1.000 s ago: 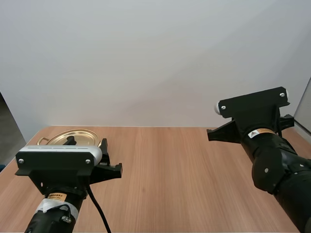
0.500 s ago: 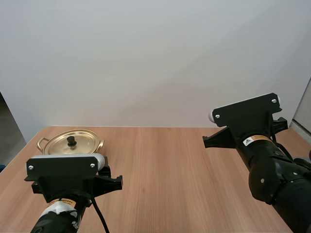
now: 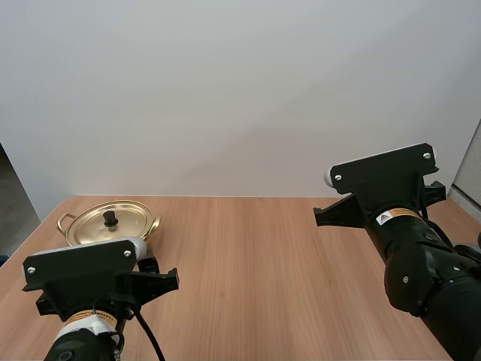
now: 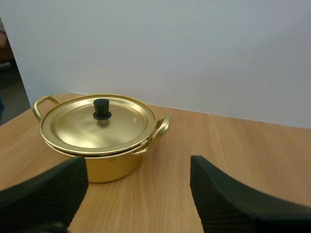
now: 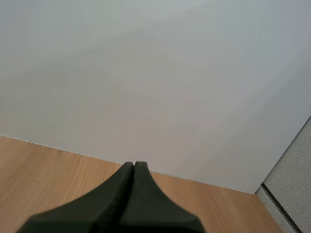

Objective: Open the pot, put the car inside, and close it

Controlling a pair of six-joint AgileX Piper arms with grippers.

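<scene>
Where the wooden table runs back to a plain pale wall, the two arms stand at opposite sides of it. The right arm is raised above the right side of the table. In its wrist view the right gripper has its two black fingers pressed together into one dark wedge with nothing between them, aimed at the wall over the table's far edge.

The left arm sits low at the near left. The left gripper has its fingers spread wide, ribbed inner faces turned to each other, holding nothing.

Just beyond that gripper, at the far left corner of the table, stands the gold pot, upright and clear of both fingers. From the left wrist it lies ahead and nearer the left finger than the right. Its gold lid is seated flat on the rim, closing it. Two loop handles jut from opposite sides. The small black knob rises from the lid's centre.
</scene>
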